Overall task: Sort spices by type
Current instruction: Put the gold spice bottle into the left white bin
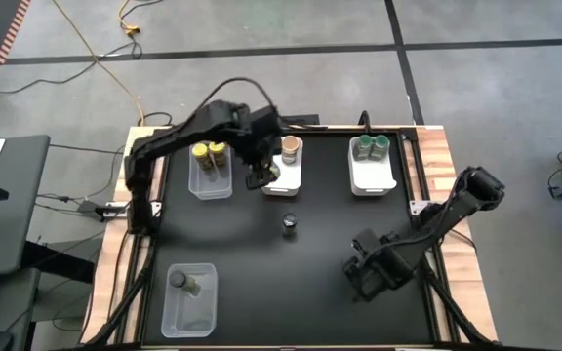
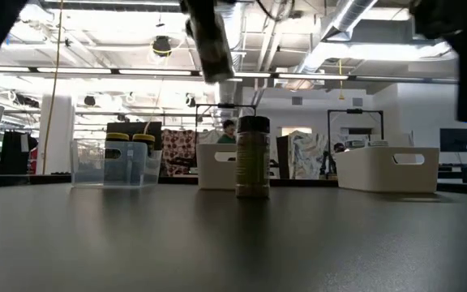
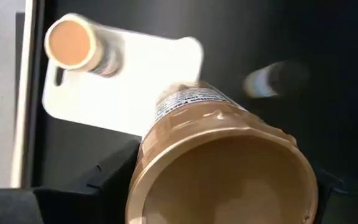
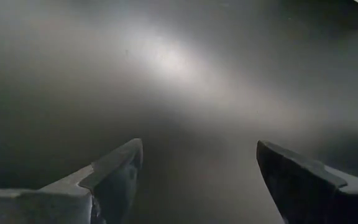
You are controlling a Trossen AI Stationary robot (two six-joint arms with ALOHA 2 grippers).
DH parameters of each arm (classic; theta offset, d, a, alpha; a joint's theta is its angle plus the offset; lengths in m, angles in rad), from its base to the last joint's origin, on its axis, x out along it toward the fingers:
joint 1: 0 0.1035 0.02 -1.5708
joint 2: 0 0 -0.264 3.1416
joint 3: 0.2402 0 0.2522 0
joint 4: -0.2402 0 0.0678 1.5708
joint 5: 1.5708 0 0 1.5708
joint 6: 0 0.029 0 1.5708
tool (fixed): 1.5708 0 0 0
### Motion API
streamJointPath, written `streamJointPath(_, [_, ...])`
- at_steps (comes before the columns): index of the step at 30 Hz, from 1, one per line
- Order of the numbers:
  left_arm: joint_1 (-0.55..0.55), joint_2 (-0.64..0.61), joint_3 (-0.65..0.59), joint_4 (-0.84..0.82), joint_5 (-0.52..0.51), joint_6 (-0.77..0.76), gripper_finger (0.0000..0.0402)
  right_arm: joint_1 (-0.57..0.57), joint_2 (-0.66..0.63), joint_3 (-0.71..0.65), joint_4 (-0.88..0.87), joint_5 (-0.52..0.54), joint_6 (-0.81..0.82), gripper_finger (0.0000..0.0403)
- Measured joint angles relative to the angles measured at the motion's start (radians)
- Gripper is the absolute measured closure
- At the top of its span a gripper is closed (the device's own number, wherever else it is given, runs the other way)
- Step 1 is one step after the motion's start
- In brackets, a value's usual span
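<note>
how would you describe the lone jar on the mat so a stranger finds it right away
Start at the black mat, then look to its open middle, below the row of three bins. One spice jar stands there alone, upright, with a dark grey top; every other jar sits inside a bin or in the left gripper.

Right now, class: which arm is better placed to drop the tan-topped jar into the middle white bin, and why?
Left. The left gripper holds a tan-topped jar over the middle white bin; the right gripper waits open, far away.
</note>
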Motion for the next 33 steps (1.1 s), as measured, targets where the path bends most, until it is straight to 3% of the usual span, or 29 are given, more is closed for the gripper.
streamJointPath(6, [0.11,0.118,0.0,-0.002,0.002,0.123,0.0122,-0.077,0.0,0.0,0.006,-0.002,0.058,0.0061])
streamJointPath(14, [0.159,0.272,-0.001,0.06,0.017,0.18,0.0122,-0.124,0.0,0.0,0.036,-0.005,0.113,0.0061])
streamJointPath(22, [0.221,0.306,-0.015,0.136,0.073,0.211,0.0122,-0.123,0.0,0.0,0.039,-0.006,0.155,0.0061])
streamJointPath(33, [0.268,0.306,-0.019,0.178,0.073,0.244,0.0122,-0.124,0.0,0.0,0.039,-0.007,0.156,0.0061])
